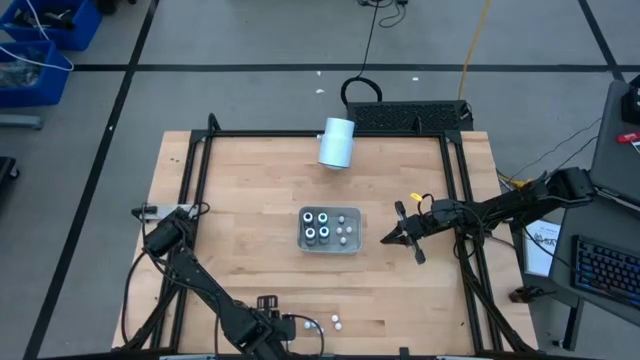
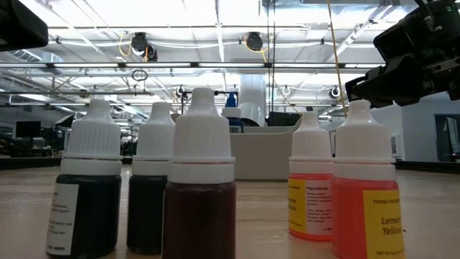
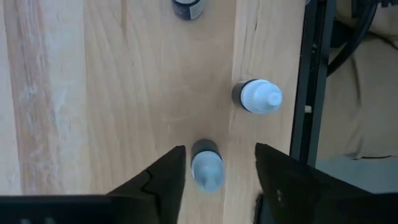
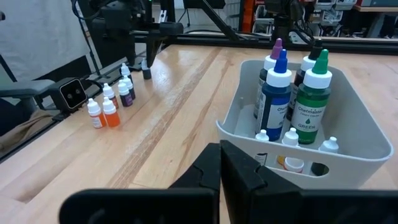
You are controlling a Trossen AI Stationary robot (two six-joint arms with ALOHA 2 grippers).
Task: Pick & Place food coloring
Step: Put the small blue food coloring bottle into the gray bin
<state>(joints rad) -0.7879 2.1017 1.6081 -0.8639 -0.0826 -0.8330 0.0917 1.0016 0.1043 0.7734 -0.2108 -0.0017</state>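
Item: food coloring bottle, white-capped, upright near the table's front edge between the spread fingers of the left gripper, not yet clamped. Risk: off-centre closing could tip it (neighbour bottle close by). Right gripper shut, idle beside tray

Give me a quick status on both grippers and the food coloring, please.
Left gripper open, straddling small white-capped dark dropper bottle at near table edge. Right gripper shut, idle beside grey plastic tray. Nothing in the way.
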